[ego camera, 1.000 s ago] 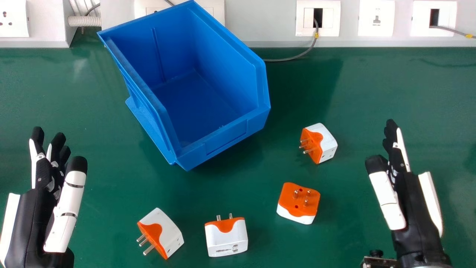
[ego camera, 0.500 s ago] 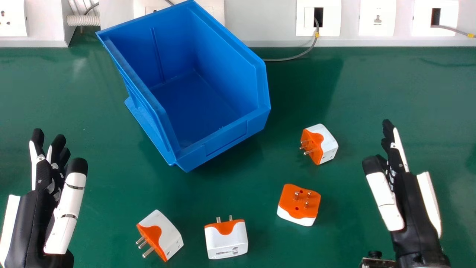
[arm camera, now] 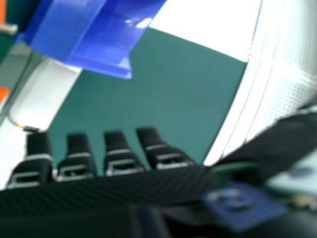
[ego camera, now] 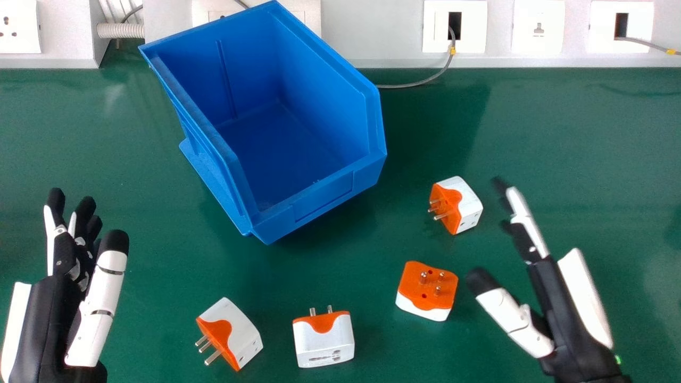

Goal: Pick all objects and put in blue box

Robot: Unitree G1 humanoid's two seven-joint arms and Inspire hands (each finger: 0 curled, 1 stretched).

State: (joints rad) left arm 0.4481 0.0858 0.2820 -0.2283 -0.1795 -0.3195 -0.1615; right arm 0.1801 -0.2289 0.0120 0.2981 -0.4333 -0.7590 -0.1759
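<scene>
On the table (ego camera: 558,122), with the clock face centred on the head view, the box (ego camera: 324,198) stands between ten and eleven o'clock, upright and with its mouth open. The three-o'clock plug (ego camera: 464,205) lies with pins facing nine; the five-o'clock plug (ego camera: 425,295) has its pins up; the six-o'clock plug (ego camera: 323,343) has them toward twelve; and the seven-o'clock plug (ego camera: 238,336) toward eight. All four lie outside the box, so the load is judged wholly outstanding.

The right hand (ego camera: 561,314) is at four o'clock, fingers extended with slight gaps between them, thumb well apart from them, nothing clamped. Its thumb tip is just beside the five-o'clock plug, and its fingertips are near the three-o'clock plug. The left hand (ego camera: 50,316) is at eight o'clock, likewise extended and holding nothing, its thumb apart.

Step in hand: judged to be the approach for a first pick by the right hand. Which of the two nearer plugs is intended cannot be determined. The next move calls for bringing thumb and fingers down either side of one plug's body, clear of the pins, then closing squarely. A finger landing early could nudge the plug off toward nine o'clock.
</scene>
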